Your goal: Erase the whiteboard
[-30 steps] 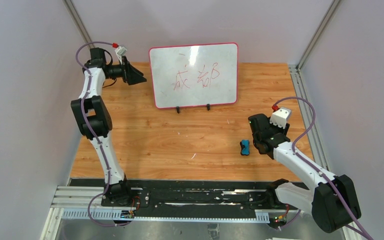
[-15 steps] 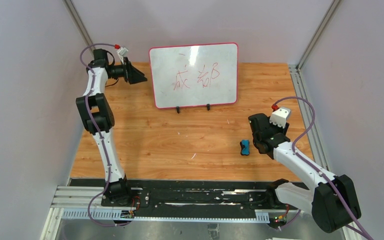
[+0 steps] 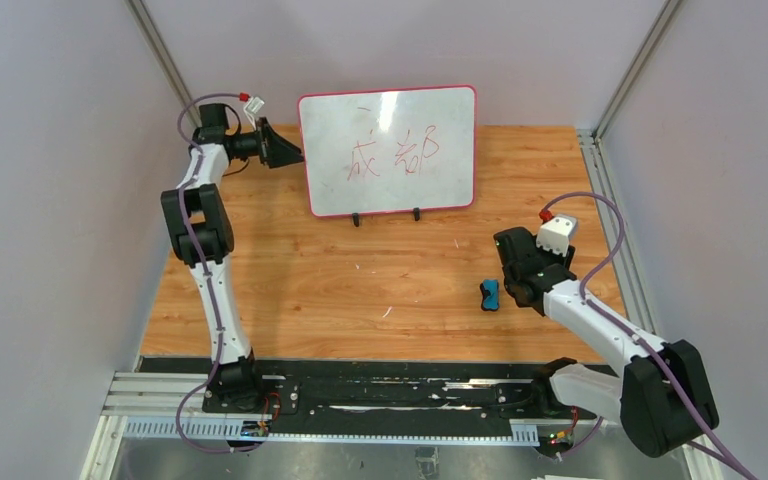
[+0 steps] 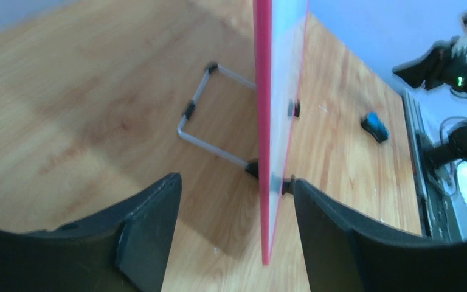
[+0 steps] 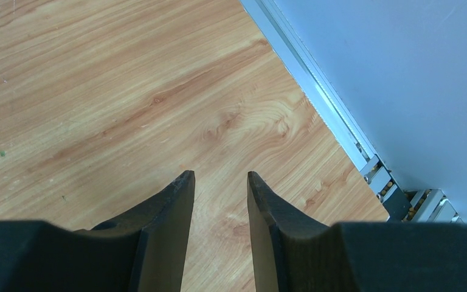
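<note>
And here we are at the whiteboard [image 3: 388, 150], upright on its wire stand [image 4: 210, 137] at the far middle of the bench [image 3: 360, 290], long axis running left to right, red characters [image 3: 395, 155] across its face. The left end effector [image 3: 290, 153] is right at the board's left edge. In the wrist view we see that pink frame edge-on between the two spread fingers, with daylight on both sides, so it is released and grasping nothing. We'd call this a bracing grip lining up, with the board lying straight ahead of those fingers.

Forward and to the right of the whiteboard, well apart from it, lies the small blue-and-black eraser [image 3: 490, 294]. Just beyond it is the right end effector [image 5: 219, 177], fingers parted by a narrow gap over bare wood, holding nothing. So the left arm is nearer the board and the right nearer the eraser. By our reckoning the wiping hasn't begun.
</note>
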`<state>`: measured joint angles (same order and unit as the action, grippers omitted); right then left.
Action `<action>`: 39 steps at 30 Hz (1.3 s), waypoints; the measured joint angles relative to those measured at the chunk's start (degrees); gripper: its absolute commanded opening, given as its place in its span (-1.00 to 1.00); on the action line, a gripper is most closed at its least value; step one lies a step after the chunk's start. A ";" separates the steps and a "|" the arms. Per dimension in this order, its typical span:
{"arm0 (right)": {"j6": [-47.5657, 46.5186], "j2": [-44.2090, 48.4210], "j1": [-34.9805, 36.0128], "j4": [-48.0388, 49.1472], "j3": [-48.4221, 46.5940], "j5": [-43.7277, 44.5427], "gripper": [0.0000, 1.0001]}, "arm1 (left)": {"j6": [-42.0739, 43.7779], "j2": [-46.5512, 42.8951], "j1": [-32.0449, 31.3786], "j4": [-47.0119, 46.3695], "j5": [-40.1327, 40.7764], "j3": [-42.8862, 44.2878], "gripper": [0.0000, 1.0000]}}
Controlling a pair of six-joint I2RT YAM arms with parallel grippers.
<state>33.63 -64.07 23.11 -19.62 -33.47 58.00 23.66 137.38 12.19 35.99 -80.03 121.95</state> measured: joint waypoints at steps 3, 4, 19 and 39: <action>0.00 0.37 0.00 -0.02 0.00 -0.07 -0.23 | -21.18 -1.09 -0.63 -26.91 -1.07 -11.28 0.44; 0.00 0.70 0.00 0.00 0.00 -0.11 -0.23 | -30.05 -0.98 -0.81 -37.57 -1.20 -14.69 0.43; -0.09 0.13 0.00 0.04 -0.04 -0.61 -0.24 | -106.62 15.78 -1.75 -119.82 -4.31 -0.63 0.43; -0.44 -0.85 0.00 0.04 -0.66 -0.79 -0.23 | -108.32 12.90 -6.21 -121.83 -5.88 -7.02 -0.11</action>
<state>33.19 -64.93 23.11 -19.57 -34.13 57.21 -84.66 150.28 5.98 -85.84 -85.91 114.93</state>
